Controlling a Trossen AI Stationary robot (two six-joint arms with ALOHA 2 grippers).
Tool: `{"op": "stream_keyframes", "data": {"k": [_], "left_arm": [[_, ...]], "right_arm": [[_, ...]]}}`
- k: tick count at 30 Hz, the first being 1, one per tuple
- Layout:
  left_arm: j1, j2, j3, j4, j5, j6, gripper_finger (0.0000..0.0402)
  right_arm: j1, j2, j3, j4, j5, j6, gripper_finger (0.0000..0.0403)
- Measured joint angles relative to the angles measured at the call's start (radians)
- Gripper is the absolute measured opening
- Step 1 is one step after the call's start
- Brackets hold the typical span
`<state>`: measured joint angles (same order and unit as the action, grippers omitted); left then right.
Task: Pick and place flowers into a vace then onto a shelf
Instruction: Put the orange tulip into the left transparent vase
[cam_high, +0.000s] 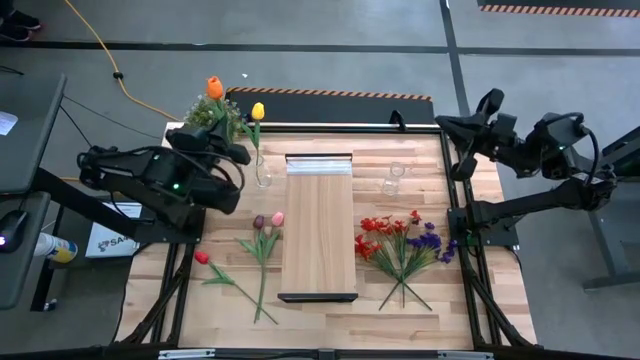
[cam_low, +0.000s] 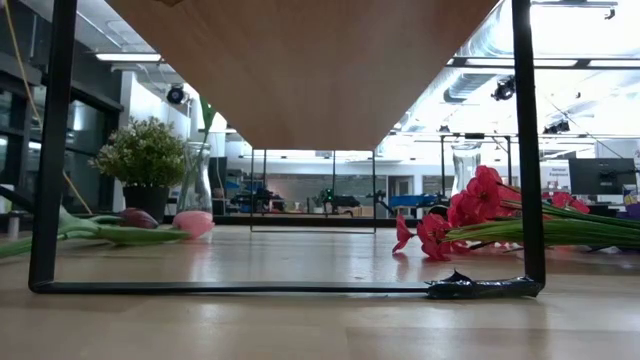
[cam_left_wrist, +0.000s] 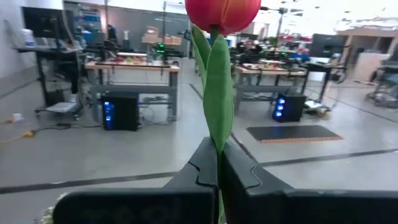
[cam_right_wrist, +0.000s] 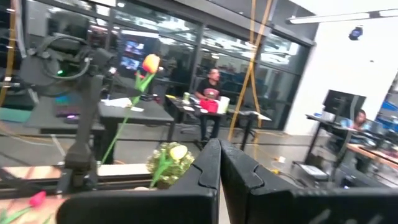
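My left gripper (cam_left_wrist: 217, 152) is raised over the table's far-left corner (cam_high: 232, 150), shut on an orange tulip (cam_high: 215, 88) (cam_left_wrist: 222, 11). A yellow tulip (cam_high: 258, 110) stands with its stem in a clear glass vase (cam_high: 263, 178) left of the shelf (cam_high: 320, 225), a light-wood plank on black brackets. Pink and purple tulips (cam_high: 268, 222) and a red tulip (cam_high: 202, 257) lie on the table left of the shelf. Red and purple sprays (cam_high: 400, 240) lie to its right. My right gripper (cam_high: 450, 125) (cam_right_wrist: 219, 152) waits shut, raised at the far-right corner. My left gripper pinches the orange tulip between its two fingers, on the green stem and leaf (cam_left_wrist: 217, 134) below the blossom. The tulip is lifted clear of the table. Its blossom (cam_left_wrist: 222, 11) stands out well beyond the fingertips, and the stem's lower end hangs below the fingers.
A bushy green potted plant (cam_high: 212, 115) stands at the far-left corner, right beside the held tulip. A second clear vase (cam_high: 392, 180) stands right of the shelf. Under the shelf, the low view shows its black bracket legs (cam_low: 525, 150). Bare tabletop (cam_high: 320, 320) lies near the front edge.
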<state>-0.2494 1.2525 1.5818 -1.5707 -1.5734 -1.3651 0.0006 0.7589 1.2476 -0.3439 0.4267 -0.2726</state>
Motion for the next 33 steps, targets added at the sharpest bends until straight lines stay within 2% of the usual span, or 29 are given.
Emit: {"op": "stream_keyframes", "data": {"k": [7, 20, 33], "left_arm": [[0.099, 0.027, 0.000, 0.000, 0.000, -0.010, 0.0032], [0.298, 0.097, -0.002, 0.009, 0.003, -0.114, 0.0032], [0.336, 0.144, -0.144, 0.036, 0.004, -0.272, 0.0032]], "right_arm": [[0.000, 0.000, 0.000, -0.001, 0.074, 0.009, 0.0000], [0.000, 0.000, 0.000, -0.003, 0.076, 0.005, 0.0000], [0.000, 0.000, 0.000, -0.013, 0.076, -0.001, 0.0000]]}}
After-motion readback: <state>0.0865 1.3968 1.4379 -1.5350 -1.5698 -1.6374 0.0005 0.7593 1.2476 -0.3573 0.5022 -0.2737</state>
